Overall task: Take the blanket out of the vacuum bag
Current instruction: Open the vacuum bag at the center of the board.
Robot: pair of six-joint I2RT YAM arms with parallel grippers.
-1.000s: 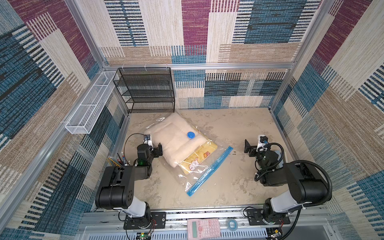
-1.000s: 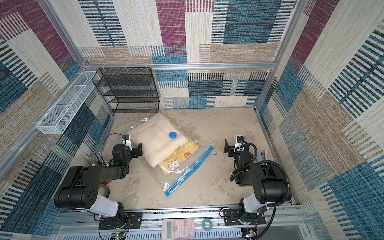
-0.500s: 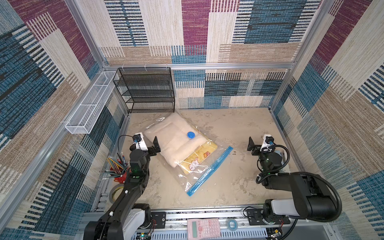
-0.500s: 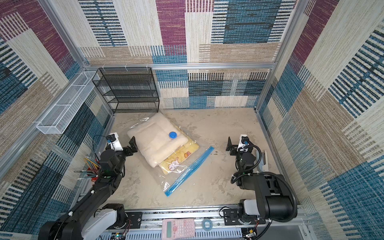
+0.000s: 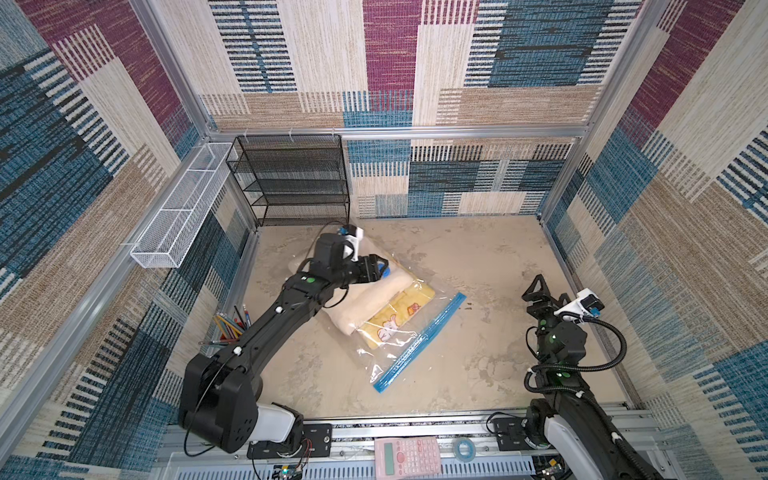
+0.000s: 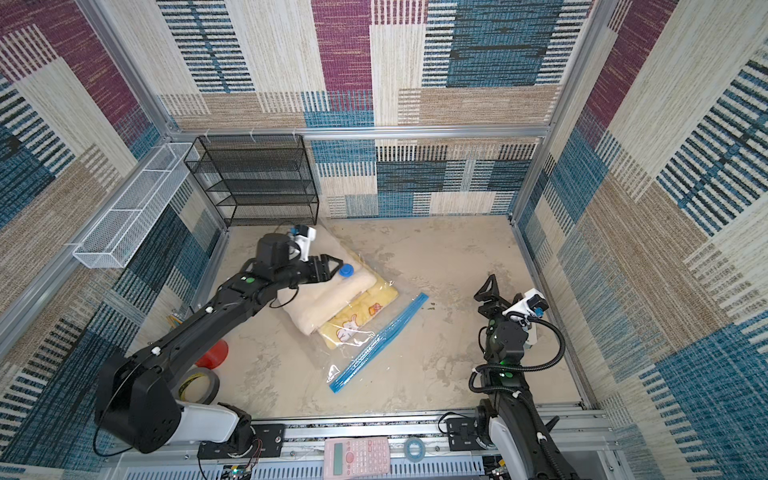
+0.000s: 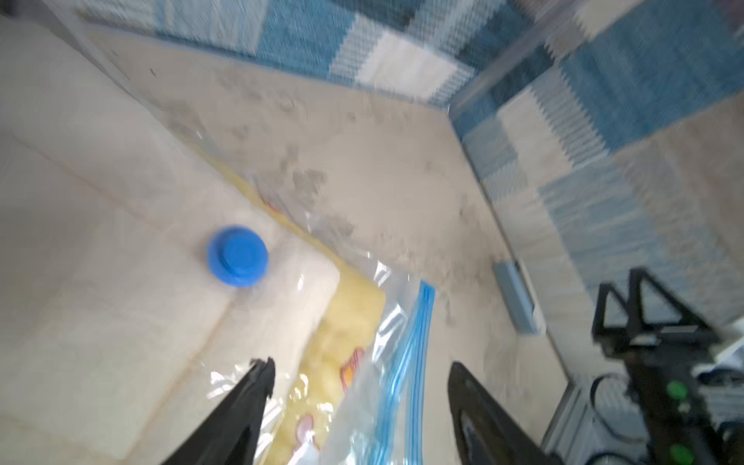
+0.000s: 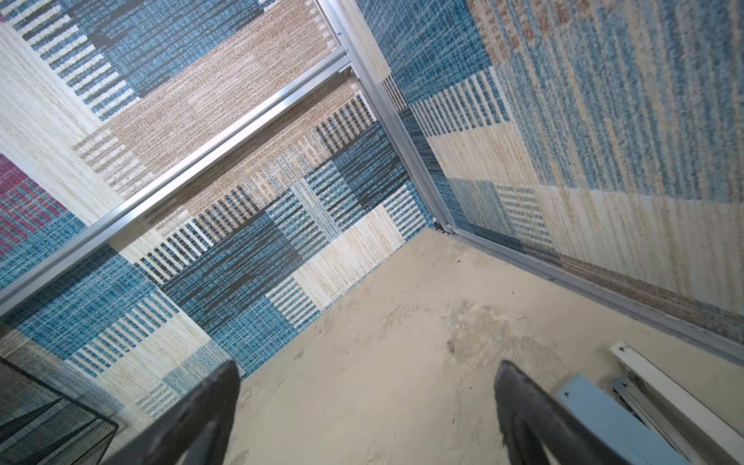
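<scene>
The vacuum bag (image 5: 415, 328) lies flat in the middle of the floor, clear and crinkly, with its blue zip strip (image 5: 419, 343) (image 6: 378, 343) toward the front. Inside is the folded blanket (image 5: 374, 297) (image 6: 328, 299), cream with a yellow printed part (image 7: 354, 318). My left gripper (image 5: 376, 268) (image 6: 332, 268) (image 7: 360, 374) hovers open over the blanket, right beside the round blue valve cap (image 6: 345, 271) (image 7: 237, 255), with nothing between its fingers. Near the right wall my right gripper (image 5: 538, 291) (image 6: 490, 291) (image 8: 366, 374) stands open and empty, well away from the bag.
A black mesh shelf (image 5: 299, 178) stands at the back left, and a white wire basket (image 5: 178, 224) hangs on the left wall. A red pencil cup (image 5: 228, 328) and a tape roll (image 6: 199, 384) sit by the left arm. A pink calculator (image 5: 407, 455) lies on the front rail.
My left arm has swung out from the left wall to above the blanket beside the valve cap, and its jaws have narrowed somewhat. The right gripper has shifted slightly toward the right wall.
</scene>
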